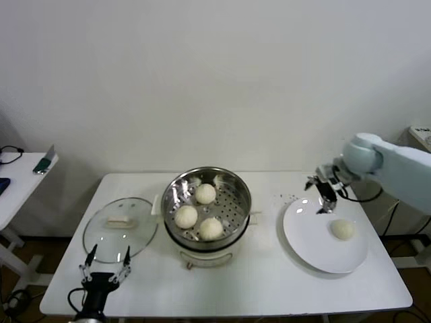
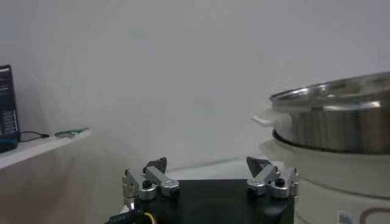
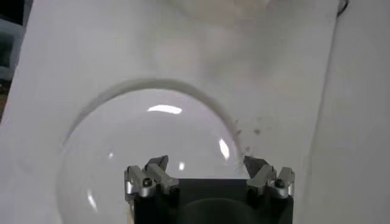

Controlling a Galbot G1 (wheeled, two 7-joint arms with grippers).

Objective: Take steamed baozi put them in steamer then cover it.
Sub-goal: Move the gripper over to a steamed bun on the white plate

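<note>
The right gripper (image 3: 207, 173) hangs over the white plate (image 3: 122, 134) — jaws spread wide, nothing between them.

Left gripper (image 1: 106, 261) raised at front, spread wide, right gripper (image 1: 324, 195) raised, spread wide, empty

Even, bright overhead light fills the head view, with soft, faint shadows under the steamer (image 1: 207, 208) and white plate (image 1: 306, 235). Bright glare spots sit on the plate (image 3: 122, 158) in the right wrist view. The left wrist view is dimmer and hazy, the steamer (image 2: 341, 128) soft-edged.
</note>
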